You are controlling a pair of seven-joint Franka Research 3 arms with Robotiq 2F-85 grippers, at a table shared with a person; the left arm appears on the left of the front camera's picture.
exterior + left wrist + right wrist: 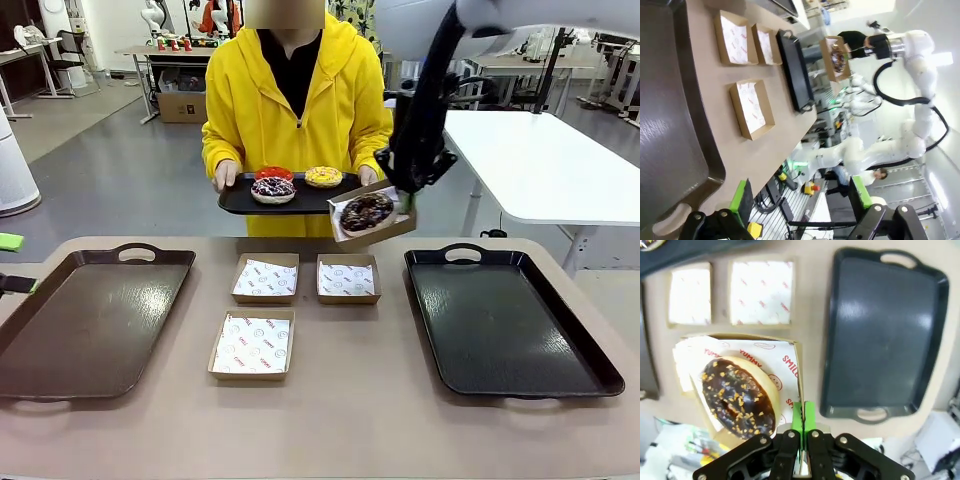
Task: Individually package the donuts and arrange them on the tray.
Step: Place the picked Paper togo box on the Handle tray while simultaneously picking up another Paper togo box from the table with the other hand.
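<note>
- Right wrist view: my right gripper (802,412) pinches the rim of a box (740,336), chocolate donut (737,397) inside.
- My left gripper (801,196) is spread at the worktop's (705,100) left edge.

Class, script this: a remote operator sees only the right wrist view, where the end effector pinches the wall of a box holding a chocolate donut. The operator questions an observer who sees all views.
Operator: How many donuts are unboxed?
Observer: Three, on the black tray the person holds: a red-iced donut, a yellow-iced donut, a sprinkled donut.
Operator: Empty boxes on the table?
Observer: Three; the third empty box lies nearest the robot, hidden behind your held box.
Operator: The other arm?
Observer: Its left end effector is open, at the brown tray's edge.
</note>
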